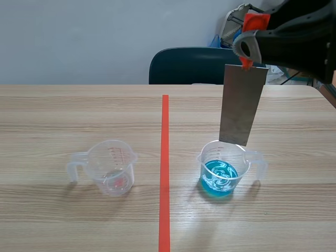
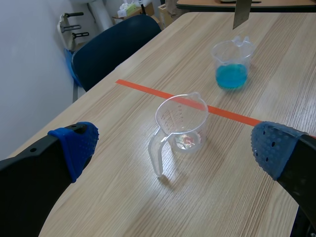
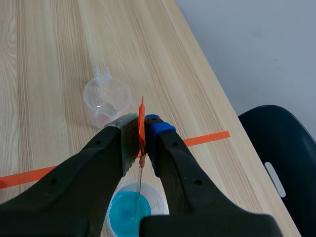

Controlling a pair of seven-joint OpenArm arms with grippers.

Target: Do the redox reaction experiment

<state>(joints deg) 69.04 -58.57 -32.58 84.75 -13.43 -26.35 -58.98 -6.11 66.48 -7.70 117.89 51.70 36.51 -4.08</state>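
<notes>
Right pincer (image 3: 142,140) clamped on metal plate (image 1: 241,105), hanging just above blue-liquid cup (image 1: 223,173); left pincer (image 2: 175,145) apart.

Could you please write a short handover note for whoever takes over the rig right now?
Left claw: open, holding nothing; the nearly empty clear cup stands ahead of it.
Right claw: shut on the metal plate at its orange-red top end; the plate hangs upright just above the cup of blue liquid.
Done: plate lifted and lined up over the blue liquid.
Left: lower the plate into the liquid; it is not yet dipped.
</notes>
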